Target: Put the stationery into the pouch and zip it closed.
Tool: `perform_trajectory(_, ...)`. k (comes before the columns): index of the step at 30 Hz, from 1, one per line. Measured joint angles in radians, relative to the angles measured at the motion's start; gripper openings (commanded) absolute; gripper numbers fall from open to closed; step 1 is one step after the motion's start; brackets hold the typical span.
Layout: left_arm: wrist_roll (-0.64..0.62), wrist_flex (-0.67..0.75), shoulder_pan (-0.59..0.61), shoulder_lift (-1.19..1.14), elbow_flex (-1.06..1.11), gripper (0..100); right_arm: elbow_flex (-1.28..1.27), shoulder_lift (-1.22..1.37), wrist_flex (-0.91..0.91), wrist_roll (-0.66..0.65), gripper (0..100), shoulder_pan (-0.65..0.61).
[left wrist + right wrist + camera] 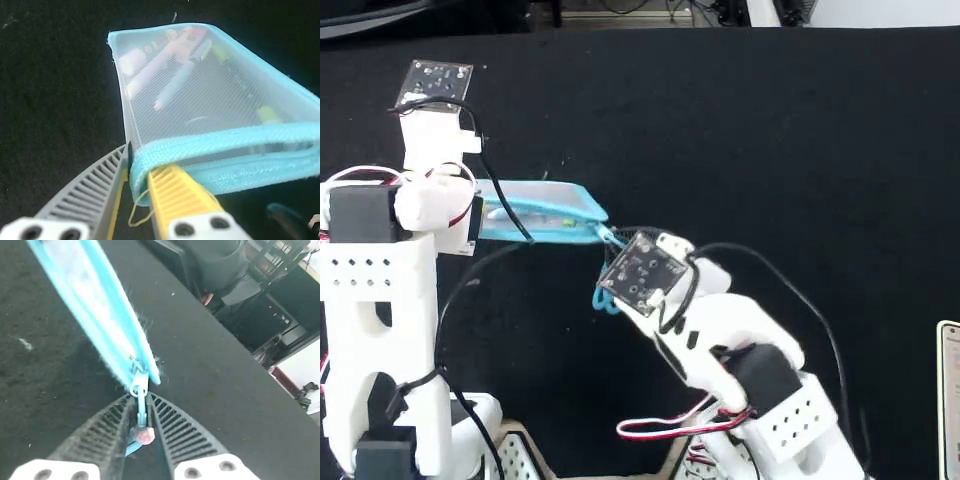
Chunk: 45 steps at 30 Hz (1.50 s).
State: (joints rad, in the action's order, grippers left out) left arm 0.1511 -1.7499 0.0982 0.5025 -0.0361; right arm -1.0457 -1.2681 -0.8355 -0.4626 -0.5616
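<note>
- The pouch [542,212], pale blue mesh with a brighter blue border, is held left of centre in the high view above the black surface [800,150]. Its long side runs roughly left to right.
- The stationery [169,82] is inside the pouch. Through the mesh, the left wrist view shows several pens or markers in pale pink, blue and yellow-green lying side by side.
- The left gripper [138,164] is closed on the pouch's bound edge at one corner. The blue binding is pinched between its grey finger and its yellow finger. In the high view this arm stands at the left of the frame, over the pouch's left end.
- The right gripper [141,401] is nearly closed, its two dark ribbed fingers pinching the zip pull [141,412].
- The pull runs from the slider [138,385], which sits at the pouch's end, back between the fingers. A small pinkish bead [145,436] lies at its far tip.
- In the high view the right arm comes in from the lower right, and its gripper meets the pouch's right corner near the middle of the frame.
</note>
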Motion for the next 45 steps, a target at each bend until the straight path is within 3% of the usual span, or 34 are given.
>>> perform_trajectory(6, 0.0, 0.0, -0.002, 0.0, -0.003, 3, 0.23, 0.23, -0.071, 0.0, 1.1, 0.006)
perform_trajectory(11, -0.002, 0.0, -0.002, 0.0, -0.005, 3, 0.493, 0.364, -0.236, 0.0, 1.1, 0.006)
perform_trajectory(16, -0.002, 0.0, -0.003, 0.0, -0.055, 3, 0.655, 0.465, -0.229, 0.0, 1.1, 0.009)
perform_trajectory(26, -0.003, 0.014, -0.006, -0.002, -0.144, 3, 0.821, 0.681, -0.152, 0.0, 1.1, 0.009)
perform_trajectory(35, -0.089, 0.08, -0.006, -0.002, -0.146, 3, 0.895, 0.753, -0.152, 0.0, 1.1, 0.009)
perform_trajectory(40, -0.092, 0.069, 0.006, -0.002, -0.146, 15, 0.895, 0.779, -0.152, 0.0, 1.1, 0.009)
perform_trajectory(45, -0.091, 0.069, 0.077, -0.002, -0.147, 17, 0.914, 0.81, -0.133, 0.0, 1.1, -0.037)
